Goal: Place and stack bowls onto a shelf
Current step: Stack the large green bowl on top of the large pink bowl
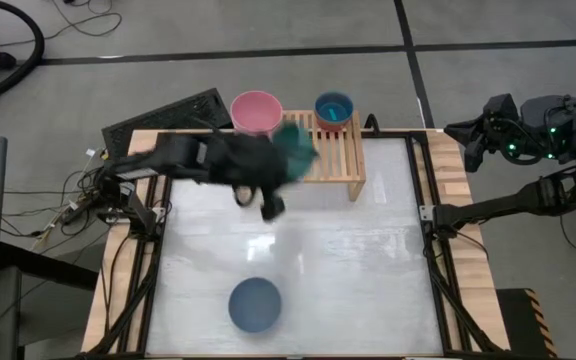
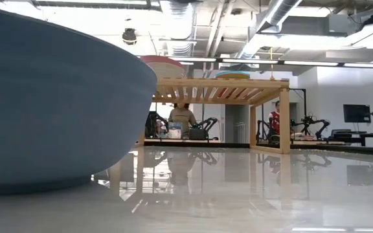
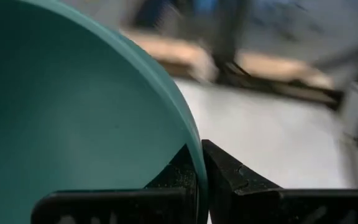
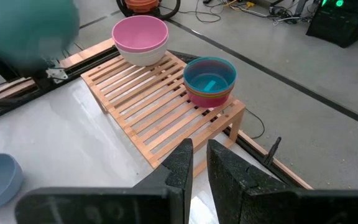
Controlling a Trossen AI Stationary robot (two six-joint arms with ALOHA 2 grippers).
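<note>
My left gripper [image 3: 197, 152] is shut on a dark green bowl [image 1: 295, 145], which it carries above the left-middle of the light-wood slatted shelf [image 1: 336, 155]; the bowl also shows as a blur in the right wrist view [image 4: 30, 31]. On the shelf's far-left end a pink bowl [image 4: 140, 34] sits nested in a cream one. To its right, a teal bowl [image 4: 210, 73] tops a small stack. A slate blue bowl [image 1: 255, 304] rests upright on the table near its near edge. My right gripper [image 4: 200, 158] waits slightly open off the table's right far corner. My left gripper holds the dark green bowl by its rim [image 3: 191, 140]. One finger [image 3: 178, 177] is inside the bowl and the other finger [image 3: 229, 177] is outside against the wall. In the high view the bowl is lifted clear above the shelf's slats.
The table top [image 1: 348, 260] lies bare between the shelf and the slate blue bowl. In the low view the slate blue bowl [image 2: 44, 97] fills the left side. The shelf's slats [image 4: 160, 109] are bare on its middle and near part. People and other arms show far behind.
</note>
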